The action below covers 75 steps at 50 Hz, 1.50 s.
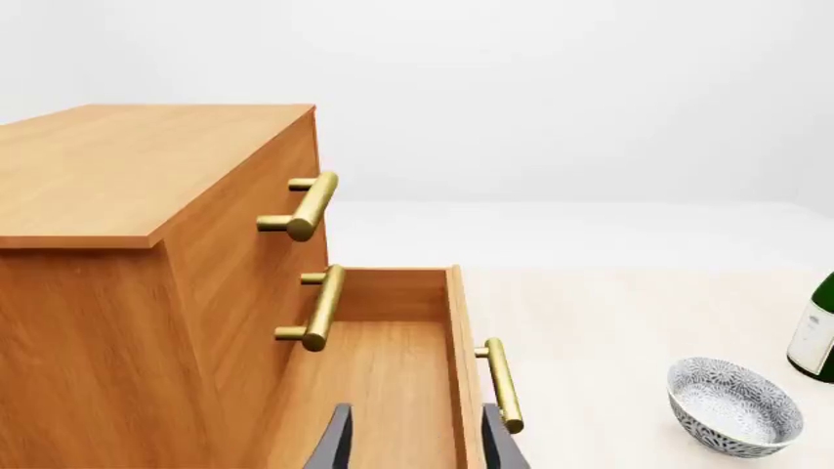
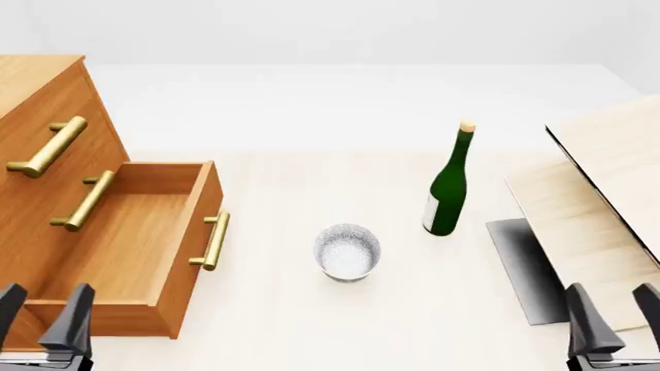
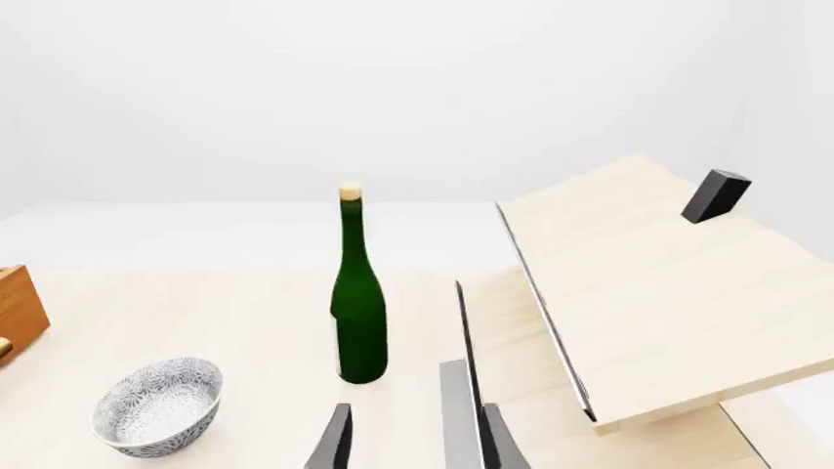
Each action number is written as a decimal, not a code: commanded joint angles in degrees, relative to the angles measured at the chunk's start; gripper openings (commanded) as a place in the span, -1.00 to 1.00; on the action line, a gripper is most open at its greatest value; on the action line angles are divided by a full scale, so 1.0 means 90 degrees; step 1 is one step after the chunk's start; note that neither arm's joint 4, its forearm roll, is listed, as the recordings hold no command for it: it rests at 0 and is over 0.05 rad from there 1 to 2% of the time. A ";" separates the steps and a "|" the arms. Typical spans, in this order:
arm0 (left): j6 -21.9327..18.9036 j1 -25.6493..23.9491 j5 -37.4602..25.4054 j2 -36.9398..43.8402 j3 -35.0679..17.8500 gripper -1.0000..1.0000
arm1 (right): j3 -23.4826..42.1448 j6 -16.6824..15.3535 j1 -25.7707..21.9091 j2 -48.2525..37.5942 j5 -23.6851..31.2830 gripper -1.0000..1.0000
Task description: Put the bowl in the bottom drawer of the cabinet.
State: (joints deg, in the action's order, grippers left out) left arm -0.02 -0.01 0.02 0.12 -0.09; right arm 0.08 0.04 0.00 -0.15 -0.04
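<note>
Left end effector: sat at the near left edge of the desk, fingers parted with nothing between them, directly in front of the open drawer's near end.
Right end effector: sat at the near right edge, fingers likewise parted and empty, in front of the pale wooden boards.
Bowl: stood upright on the bare desk, roughly midway between the two arms, beyond both and apart from everything around it.
Bearing from the left arm: ahead and off to its right, past the drawer's brass handle.
Bearing from the right arm: ahead and off to its left, with open desk along the way.
Nearer arm: by judgement, close to even; the right looked slightly closer, and the drawer front stood beside the left's line to the bowl.
Long axis: none, since the bowl is round, so the rim could be taken from any side.
Bottom drawer: pulled well out of the cabinet, open cavity facing up, just left of the bowl with a gap between.
Green bottle: stood upright beyond and to the right of the bowl, well clear of the bowl-to-drawer path.
Upper drawers: both appeared pushed in.
</note>
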 commanded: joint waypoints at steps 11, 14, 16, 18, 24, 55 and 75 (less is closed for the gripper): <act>-0.0174 0.0054 0.0174 -0.0009 -0.0151 1.00 | 0.0013 0.0005 0.0000 -0.0034 -0.0014 1.00; -0.0191 -0.0141 0.0583 -0.0012 0.0005 1.00 | 0.0013 0.0005 0.0000 -0.0038 -0.0017 1.00; 0.0113 -0.0129 0.0670 -0.0013 0.0008 1.00 | 0.0013 0.0004 0.0000 -0.0039 -0.0018 1.00; -0.0587 -0.0567 0.0573 -0.0013 0.0009 1.00 | 0.0013 0.0003 0.0000 -0.0043 -0.0022 1.00; -0.0427 -0.1130 0.0449 -0.0012 -0.0195 1.00 | 0.0013 0.0003 0.0000 -0.0048 -0.0026 1.00; -0.0648 -0.3435 0.0568 0.1890 -0.1701 1.00 | 0.0017 0.0003 -0.0001 -0.0041 -0.0018 1.00; -0.0708 -0.4076 0.0900 0.4272 -0.3314 1.00 | 0.0016 0.0001 -0.0002 -0.0039 -0.0014 1.00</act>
State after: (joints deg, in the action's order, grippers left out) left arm -5.82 -33.58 7.82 29.11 -22.77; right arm 0.22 0.07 -0.01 -0.49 -0.18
